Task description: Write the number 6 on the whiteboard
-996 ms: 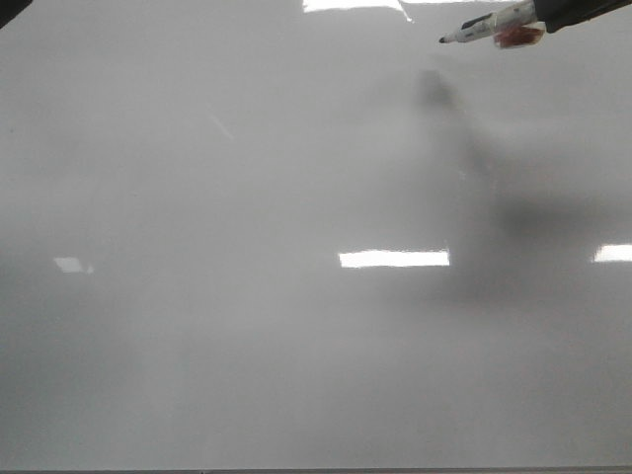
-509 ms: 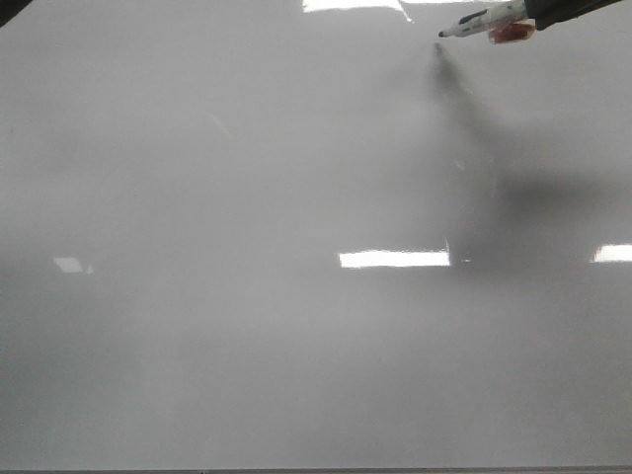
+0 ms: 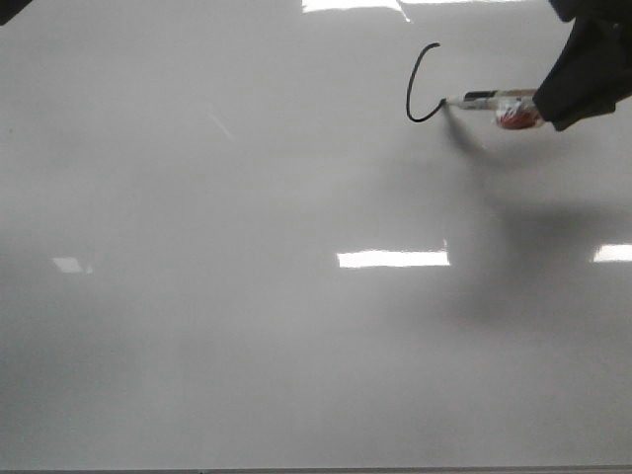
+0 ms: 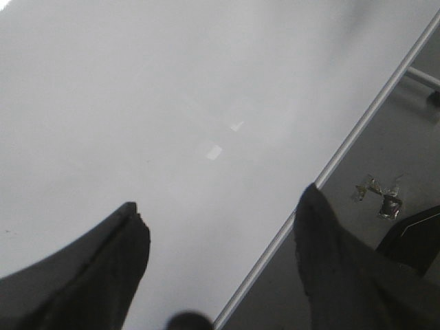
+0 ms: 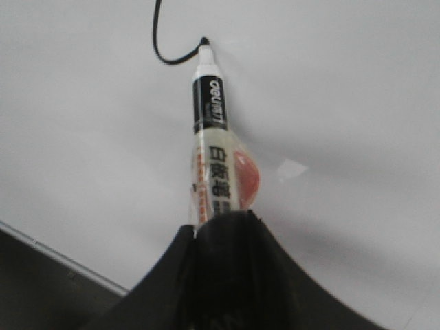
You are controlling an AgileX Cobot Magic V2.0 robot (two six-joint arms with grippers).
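The whiteboard (image 3: pixel 247 326) is glossy white-grey and fills the front view. On it, at the upper right, the number 6 (image 3: pixel 413 84) shows only as a thin black C-shaped curve. My right gripper (image 3: pixel 548 104) is shut on a black-and-white marker (image 3: pixel 484 99). The marker's tip touches the lower end of the curve. In the right wrist view the marker (image 5: pixel 210 117) sticks out of the shut gripper (image 5: pixel 220 220) to the curve (image 5: pixel 159 48). My left gripper (image 4: pixel 220 206) is open and empty above the whiteboard's edge (image 4: pixel 357 130).
Bright lamp reflections (image 3: pixel 393 259) lie on the board. The left arm shows only as a dark corner (image 3: pixel 10 8) in the front view. Beyond the board's metal edge is grey floor with a crumpled scrap (image 4: pixel 378 196) and a dark object (image 4: pixel 412 234).
The right gripper has moved down with the marker. A black C-shaped curve has appeared on the board where there was none before.
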